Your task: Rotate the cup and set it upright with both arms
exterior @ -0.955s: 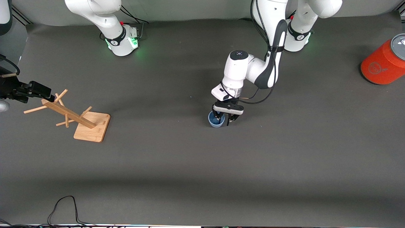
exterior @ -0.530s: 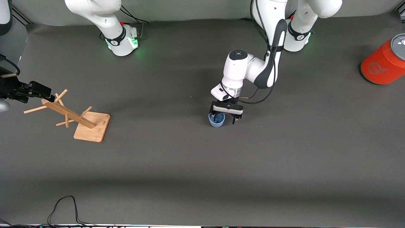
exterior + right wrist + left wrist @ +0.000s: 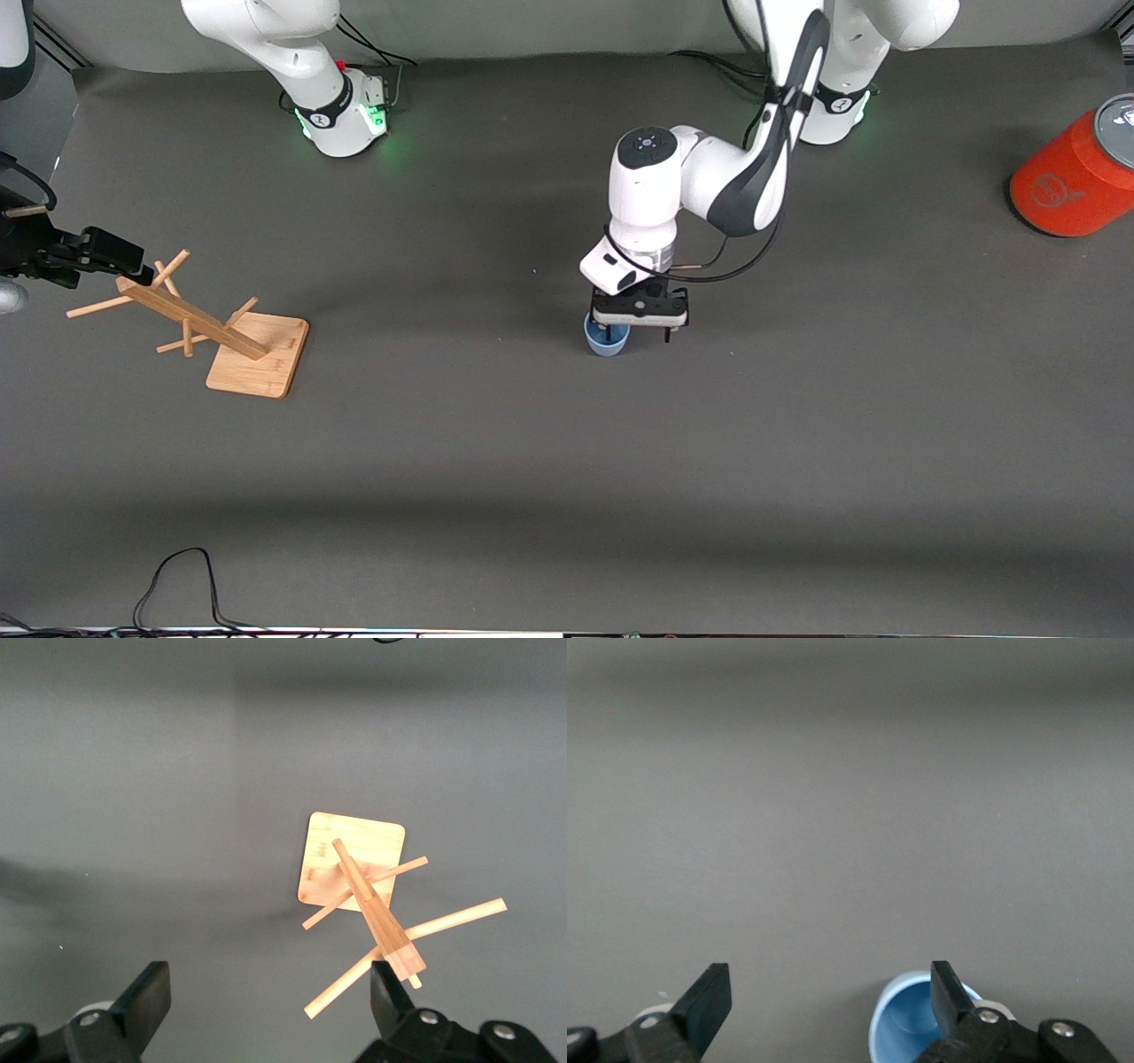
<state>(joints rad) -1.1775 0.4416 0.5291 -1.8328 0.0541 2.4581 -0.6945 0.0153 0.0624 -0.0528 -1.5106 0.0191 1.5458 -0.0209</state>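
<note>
The pale-blue cup [image 3: 608, 339] stands upright on the dark mat, mouth up, near the table's middle. My left gripper [image 3: 634, 331] hangs open just over it, holding nothing. One finger [image 3: 944, 990] is above the cup [image 3: 902, 1028] at its rim, and the other is over bare mat beside it; the left gripper [image 3: 830, 1001] is not around the cup. My right gripper [image 3: 111, 252] waits open and empty at the right arm's end of the table, in the air beside the top of a wooden rack. In its wrist view the right gripper [image 3: 266, 1001] has mat and the end of a rack peg between its fingers.
A wooden peg rack [image 3: 257, 354] on a square base stands near the right arm's end; it also shows as the rack [image 3: 354, 873] below the right wrist. An orange-red can [image 3: 1067, 182] lies at the left arm's end. A black cable [image 3: 177, 576] loops by the front edge.
The left gripper's fingers have spread from half closed to wide open, letting go of the cup, and the hand has risen a little. The cup stays standing. The right arm has not moved.
</note>
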